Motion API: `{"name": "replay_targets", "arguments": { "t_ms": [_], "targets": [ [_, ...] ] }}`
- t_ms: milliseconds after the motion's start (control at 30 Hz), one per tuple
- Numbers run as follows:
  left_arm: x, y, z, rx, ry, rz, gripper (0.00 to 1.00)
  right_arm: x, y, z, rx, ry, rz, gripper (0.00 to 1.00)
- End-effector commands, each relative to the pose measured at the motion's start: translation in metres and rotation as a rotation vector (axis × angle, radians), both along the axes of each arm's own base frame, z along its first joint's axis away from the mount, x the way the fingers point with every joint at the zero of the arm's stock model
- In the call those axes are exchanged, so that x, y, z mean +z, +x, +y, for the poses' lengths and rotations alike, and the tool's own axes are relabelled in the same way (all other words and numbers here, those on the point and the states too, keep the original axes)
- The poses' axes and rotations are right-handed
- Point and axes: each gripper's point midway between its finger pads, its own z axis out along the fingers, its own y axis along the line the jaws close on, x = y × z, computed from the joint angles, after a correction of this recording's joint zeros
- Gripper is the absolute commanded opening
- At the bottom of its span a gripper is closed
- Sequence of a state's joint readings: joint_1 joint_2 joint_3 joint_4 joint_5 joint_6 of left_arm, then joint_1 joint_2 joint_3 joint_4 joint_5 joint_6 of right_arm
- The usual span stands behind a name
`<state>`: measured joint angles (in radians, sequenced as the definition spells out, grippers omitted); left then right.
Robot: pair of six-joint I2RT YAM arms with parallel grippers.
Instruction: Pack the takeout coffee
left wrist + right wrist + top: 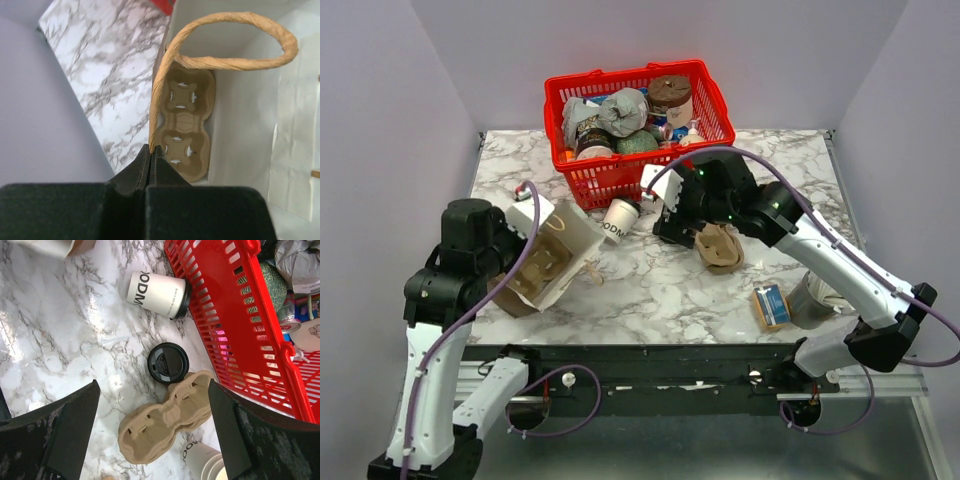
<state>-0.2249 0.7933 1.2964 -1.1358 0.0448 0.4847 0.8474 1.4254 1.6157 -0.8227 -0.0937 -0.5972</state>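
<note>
The takeout coffee (157, 294), a white cup with a black lid and dark print, lies on its side on the marble next to the red basket (225, 325); it also shows in the top view (618, 218). My right gripper (154, 385) hovers open above a brown cup carrier (165, 422) and a loose black lid (168, 362), holding nothing, a little short of the coffee. My left gripper (151, 147) is shut on the twisted paper handle (225, 60) of a white paper bag (565, 245). The bag is tipped open, with another cup carrier (182, 130) inside.
The red basket (638, 125) at the back is packed with wrapped items and cups. A stack of lidless paper cups (205, 462) lies beside the carrier. A small blue-and-tan box (771, 306) sits near the front right, with a greyish object (810, 298) next to it.
</note>
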Motion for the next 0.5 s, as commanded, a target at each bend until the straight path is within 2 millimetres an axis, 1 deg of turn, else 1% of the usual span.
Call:
{"name": "replay_targets", "arguments": {
  "t_ms": [0,33,67,100,167,200,233,267,300,367,400,433,467],
  "targets": [
    [0.006,0.017,0.034,0.213,-0.036,0.026,0.0,0.007,-0.004,0.008,0.015,0.039,0.067,0.97],
    [0.009,0.022,0.038,0.234,-0.047,0.025,0.0,0.01,-0.005,0.01,0.02,0.054,0.073,0.97],
    [0.008,0.026,0.052,0.3,-0.063,0.028,0.0,0.011,-0.005,0.011,0.021,0.057,0.077,0.97],
    [0.008,0.036,0.056,0.314,-0.076,0.033,0.0,0.01,-0.005,0.012,0.021,0.058,0.084,0.97],
    [0.014,0.047,0.057,0.313,-0.142,0.018,0.0,0.01,-0.006,0.014,0.024,0.063,0.096,0.97],
    [0.016,0.058,0.069,0.351,-0.169,0.007,0.0,0.008,-0.006,0.014,0.021,0.06,0.103,0.97],
    [0.023,0.065,0.067,0.338,-0.209,-0.01,0.0,0.007,-0.007,0.014,0.021,0.059,0.11,0.97],
    [0.026,0.07,0.069,0.344,-0.231,-0.017,0.0,0.006,-0.007,0.014,0.02,0.061,0.115,0.97],
    [0.028,0.079,0.078,0.375,-0.26,-0.022,0.0,0.004,-0.008,0.015,0.02,0.058,0.122,0.97],
    [0.034,0.088,0.084,0.393,-0.296,-0.042,0.0,0.001,-0.01,0.016,0.021,0.064,0.135,0.97],
    [0.034,0.095,0.089,0.407,-0.315,-0.046,0.0,-0.001,-0.01,0.016,0.019,0.064,0.143,0.97],
    [0.034,0.097,0.099,0.437,-0.326,-0.055,0.0,-0.003,-0.011,0.016,0.018,0.063,0.154,0.97],
    [0.034,0.1,0.101,0.437,-0.34,-0.057,0.0,-0.005,-0.01,0.017,0.015,0.062,0.16,0.97]
  ]
}}
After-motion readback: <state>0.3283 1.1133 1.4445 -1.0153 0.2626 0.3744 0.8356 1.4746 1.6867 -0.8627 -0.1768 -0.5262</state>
